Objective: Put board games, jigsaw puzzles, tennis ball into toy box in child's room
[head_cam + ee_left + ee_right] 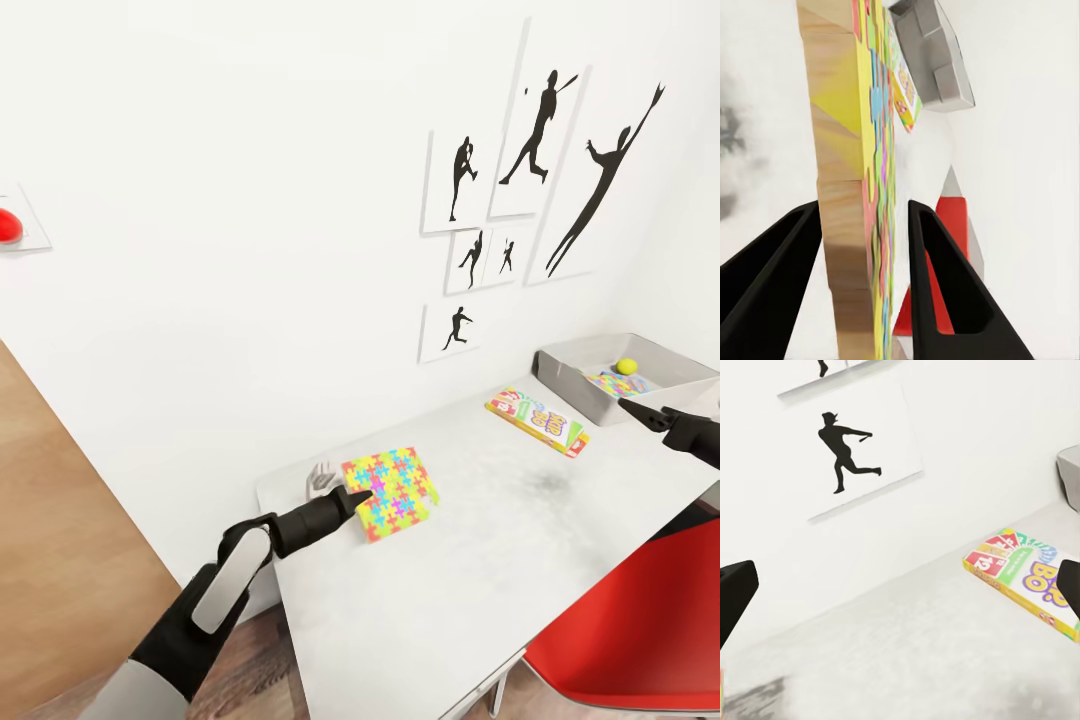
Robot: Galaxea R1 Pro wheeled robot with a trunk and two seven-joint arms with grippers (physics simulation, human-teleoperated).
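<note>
In the toy box [570,372]: tennis ball [627,367], 1 puzzle [617,383]. Left jaws [352,497] straddle the second puzzle [392,490], nearly closed; SKIP BO game [536,420] waits beside the box; right jaws [632,408] open, empty.

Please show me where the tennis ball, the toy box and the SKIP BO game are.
tennis ball [627,366]: head view, its middle.
toy box [566,375]: head view, its near grey wall.
SKIP BO game [537,419]: head view, its printed top.

I noted the red chair [640,630] cut off at the head view's corner. My left gripper [352,500] hid part of the jigsaw puzzle [392,490] edge; the toy box [575,385] wall partly hid its contents.
</note>
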